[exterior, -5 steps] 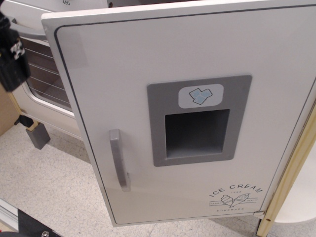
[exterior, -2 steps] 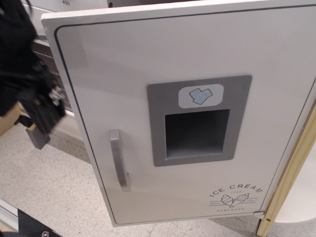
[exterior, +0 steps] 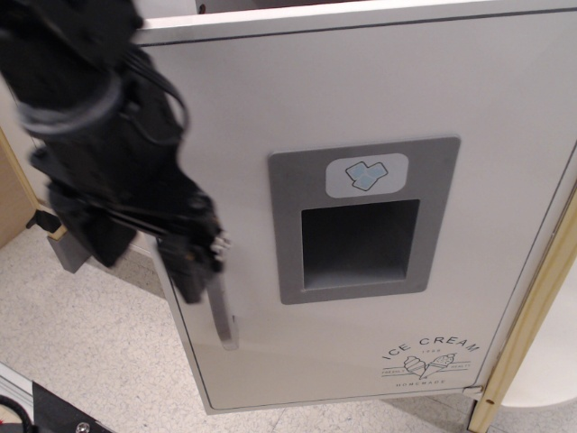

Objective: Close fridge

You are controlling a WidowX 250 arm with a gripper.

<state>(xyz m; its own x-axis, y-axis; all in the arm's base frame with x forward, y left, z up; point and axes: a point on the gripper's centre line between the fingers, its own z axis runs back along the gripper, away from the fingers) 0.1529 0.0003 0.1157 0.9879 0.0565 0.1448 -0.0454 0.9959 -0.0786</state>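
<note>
I am seeing my black pincer [exterior: 194,262] hanging over the top of the grey vertical handle [exterior: 223,317] of the white fridge door [exterior: 361,99], which is spreading rightward from it, though I cannot tell its opening.

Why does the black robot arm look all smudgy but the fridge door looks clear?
In the observation.image view, the arm and pincer are blurred, likely from moving close to the camera; the fridge door is sharp, evenly lit, its ice-cream print readable.
</note>
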